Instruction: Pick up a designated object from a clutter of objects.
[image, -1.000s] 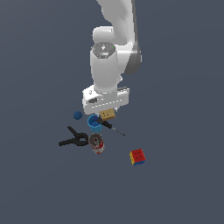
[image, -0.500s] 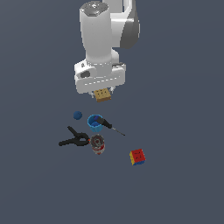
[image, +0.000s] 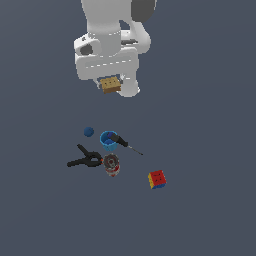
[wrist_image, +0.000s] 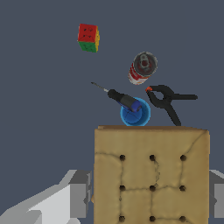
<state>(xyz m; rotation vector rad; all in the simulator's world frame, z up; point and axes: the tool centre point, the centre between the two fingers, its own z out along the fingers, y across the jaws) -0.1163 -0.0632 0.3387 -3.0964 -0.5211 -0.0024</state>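
The tan-brown square block (image: 110, 84) with dark dots hangs under the white arm, held well above the floor. In the wrist view the block (wrist_image: 151, 175) fills the space between the grey fingers (wrist_image: 80, 192). My gripper (image: 111, 86) is shut on it. The rest of the clutter lies below on the floor: blue cup (image: 108, 141), black screwdriver (image: 125, 143), blue ball (image: 89, 132), black clamp (image: 85, 159), red-silver can (image: 111, 164) and multicoloured cube (image: 157, 179).
In the wrist view the cup (wrist_image: 135, 113), screwdriver (wrist_image: 122, 98), clamp (wrist_image: 168, 99), can (wrist_image: 142, 68) and cube (wrist_image: 89, 37) lie far beneath the block. The dark grey floor (image: 210, 125) spreads all around the clutter.
The arm has risen and shifted toward the exterior view's left, carrying the tan block higher above the clutter. The items on the floor have not moved.
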